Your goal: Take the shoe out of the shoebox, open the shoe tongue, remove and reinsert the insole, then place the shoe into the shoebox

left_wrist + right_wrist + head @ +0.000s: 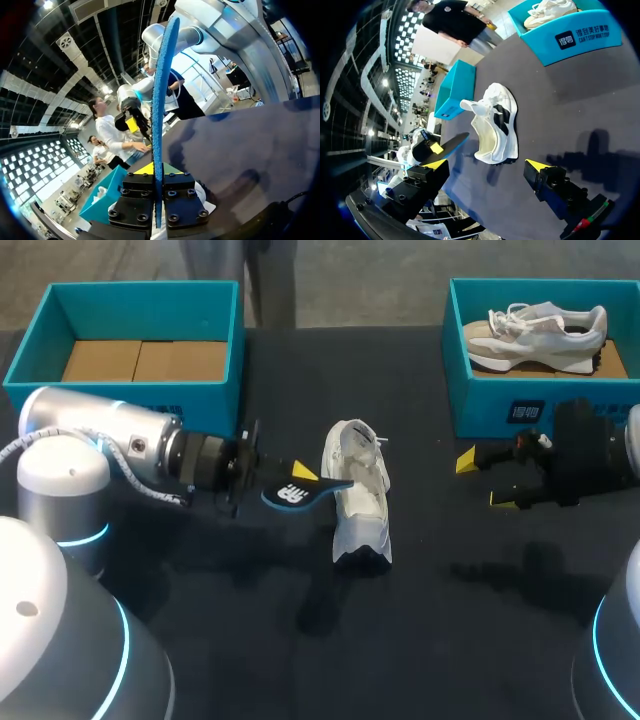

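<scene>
**Insole clamped in the left jaws; shoe on open table ahead of the wide right jaws**

Head view: The left gripper [297, 478] is closed on one end of the blue insole [325, 487]. The rest of the insole runs out ahead of the jaws, and its far end reaches the side of the white shoe [358, 500]. The shoe lies on the dark table [300, 640], well apart from both boxes, with bare table on its near side. The right gripper [485, 480] has its jaws spread wide, with a strip of bare table between them and the shoe. At the far edge, the left shoebox [130, 390] shows its cardboard floor, and the right shoebox [500, 405] holds a second shoe [540, 335].

Left wrist view: The insole [161, 90] stands edge-on between the fingers of the left gripper [158, 172], which press it from both sides. It runs straight out ahead. The right gripper [131, 122] is well ahead, just beside the insole's line.

Right wrist view: The right gripper [486, 165] is wide open. The shoe [495, 125] lies just ahead of the gap, its opening showing, touching neither finger. Beyond one finger, the left gripper [436, 148] holds the insole [454, 144], which points at the shoe. The right shoebox [580, 37] stands farther ahead.
</scene>
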Robot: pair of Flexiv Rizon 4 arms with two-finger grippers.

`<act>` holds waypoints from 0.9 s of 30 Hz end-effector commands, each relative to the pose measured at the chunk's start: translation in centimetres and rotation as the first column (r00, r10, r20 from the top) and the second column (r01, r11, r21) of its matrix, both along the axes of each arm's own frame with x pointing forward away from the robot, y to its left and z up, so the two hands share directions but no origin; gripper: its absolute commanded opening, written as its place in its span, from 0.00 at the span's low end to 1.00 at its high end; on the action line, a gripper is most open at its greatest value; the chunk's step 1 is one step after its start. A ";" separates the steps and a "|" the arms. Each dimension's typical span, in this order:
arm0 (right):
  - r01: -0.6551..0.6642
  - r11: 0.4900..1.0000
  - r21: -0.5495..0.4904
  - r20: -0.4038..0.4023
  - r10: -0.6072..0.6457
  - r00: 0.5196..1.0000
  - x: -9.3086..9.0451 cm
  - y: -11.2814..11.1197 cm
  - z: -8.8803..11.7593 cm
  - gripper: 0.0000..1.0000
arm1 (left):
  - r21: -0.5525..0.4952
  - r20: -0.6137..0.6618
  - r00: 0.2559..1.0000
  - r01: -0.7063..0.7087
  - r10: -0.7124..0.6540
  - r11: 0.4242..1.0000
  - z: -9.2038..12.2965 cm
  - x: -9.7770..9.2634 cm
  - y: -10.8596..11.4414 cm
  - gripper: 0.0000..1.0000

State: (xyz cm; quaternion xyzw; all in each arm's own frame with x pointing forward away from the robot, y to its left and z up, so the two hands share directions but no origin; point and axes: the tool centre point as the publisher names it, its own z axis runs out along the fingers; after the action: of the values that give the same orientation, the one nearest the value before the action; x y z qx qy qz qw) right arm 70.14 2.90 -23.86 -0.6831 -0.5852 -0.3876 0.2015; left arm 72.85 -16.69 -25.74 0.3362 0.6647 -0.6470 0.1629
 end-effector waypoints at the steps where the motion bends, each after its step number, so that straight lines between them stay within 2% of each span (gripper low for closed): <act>1: 0.003 1.000 -0.003 -0.001 -0.003 1.000 0.0 0.2 0.0 1.00 | -0.001 -0.007 1.000 0.003 -0.003 1.000 -0.7 0.3 -0.3 0.00; 9: 0.003 1.000 -0.003 -0.001 -0.003 1.000 0.0 0.2 0.0 1.00 | 0.020 -0.025 1.000 0.001 0.000 1.000 -1.9 0.4 -0.7 0.00; 27: 0.003 1.000 -0.003 -0.001 -0.003 1.000 0.0 0.2 0.0 1.00 | 0.022 -0.023 1.000 0.005 -0.004 1.000 -2.0 0.6 -1.1 0.00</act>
State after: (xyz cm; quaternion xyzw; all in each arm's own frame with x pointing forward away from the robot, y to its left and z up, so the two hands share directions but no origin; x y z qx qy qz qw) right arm 70.14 2.90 -23.86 -0.6831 -0.5852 -0.3876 0.2015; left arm 73.30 -17.68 -27.58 0.3314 0.6737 -0.6432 0.1504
